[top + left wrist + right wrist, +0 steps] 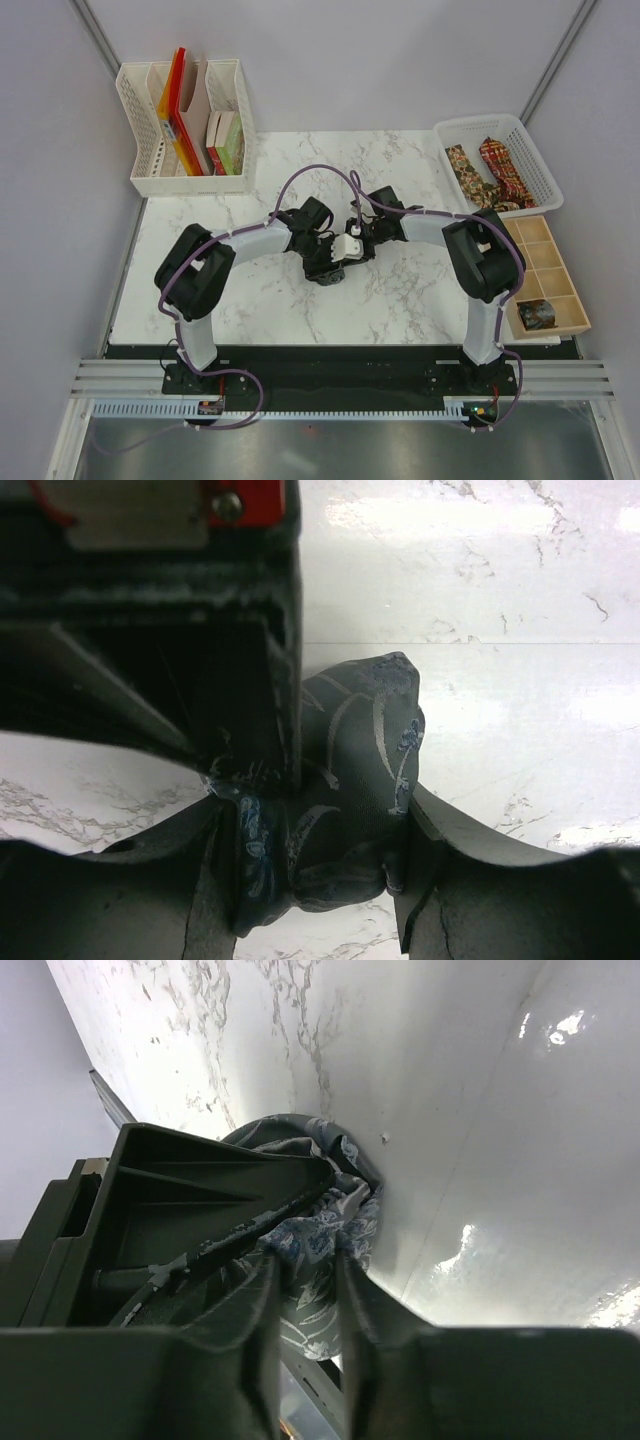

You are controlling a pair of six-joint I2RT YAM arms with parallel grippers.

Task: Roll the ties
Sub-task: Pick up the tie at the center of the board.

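A dark grey-blue tie (350, 780) with a pale leaf pattern is bunched into a roll over the middle of the marble table. My left gripper (320, 880) is shut on this roll, one finger pressed against each side. In the right wrist view the same tie (310, 1280) sits between the narrow fingers of my right gripper (308, 1310), which is shut on its fabric. From above, the left gripper (325, 268) and right gripper (350, 250) meet at the table's centre and hide the roll. A brown-gold tie (468, 172) and a red tie (505, 168) lie in the basket.
The white basket (540, 165) stands at the back right. A wooden compartment tray (560, 270) lies along the right edge, with a rolled patterned piece (535, 314) in its near cell. A white file rack (150, 150) with books and folders is at the back left.
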